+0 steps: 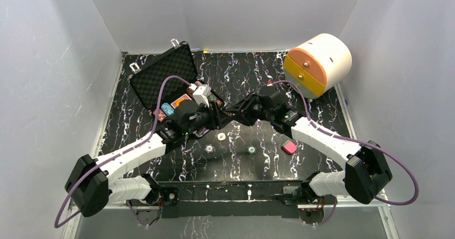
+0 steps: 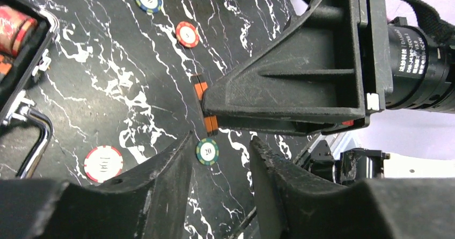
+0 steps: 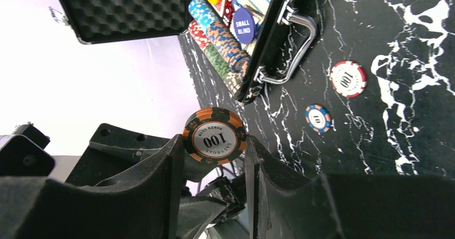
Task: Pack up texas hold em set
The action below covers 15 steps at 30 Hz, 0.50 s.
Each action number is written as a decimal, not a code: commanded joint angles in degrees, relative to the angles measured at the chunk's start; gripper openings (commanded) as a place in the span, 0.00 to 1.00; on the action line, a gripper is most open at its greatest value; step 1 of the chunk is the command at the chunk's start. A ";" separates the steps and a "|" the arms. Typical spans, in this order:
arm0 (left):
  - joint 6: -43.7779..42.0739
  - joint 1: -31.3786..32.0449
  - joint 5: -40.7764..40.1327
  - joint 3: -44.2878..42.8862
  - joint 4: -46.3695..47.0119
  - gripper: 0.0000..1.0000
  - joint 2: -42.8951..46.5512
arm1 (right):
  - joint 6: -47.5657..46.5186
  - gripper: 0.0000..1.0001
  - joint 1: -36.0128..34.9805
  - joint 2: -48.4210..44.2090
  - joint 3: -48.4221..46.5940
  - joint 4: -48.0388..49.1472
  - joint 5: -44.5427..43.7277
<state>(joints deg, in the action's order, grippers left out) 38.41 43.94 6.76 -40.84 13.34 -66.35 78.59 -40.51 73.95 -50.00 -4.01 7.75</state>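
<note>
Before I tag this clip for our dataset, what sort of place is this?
Probably a lab robot test cell: plain white walls box in a black marbled table, with a left arm and a right arm bolted at its near edge.

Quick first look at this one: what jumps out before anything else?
Mid-table, the right gripper pinches an orange 100 chip by its edges, with the left gripper open close beside it. Behind them to the left the black case lies open with chip rows inside. A big cream-and-orange cylinder sits in the far right corner.
</note>
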 commanded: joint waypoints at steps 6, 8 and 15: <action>-0.90 0.60 -7.46 0.02 7.08 0.32 -0.04 | 2.88 0.35 0.11 -1.36 -0.27 5.32 2.06; -1.07 0.62 -8.23 0.22 7.45 0.27 0.00 | 3.09 0.35 0.08 -1.19 -0.27 5.37 2.26; -4.86 0.62 -7.95 0.35 9.28 0.00 -0.06 | 2.75 0.44 0.14 -0.83 -0.12 6.35 3.12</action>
<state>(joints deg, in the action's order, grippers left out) 36.64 44.38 0.01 -40.34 18.85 -67.16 81.25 -40.45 73.95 -49.98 -1.52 9.17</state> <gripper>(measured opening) 0.046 0.472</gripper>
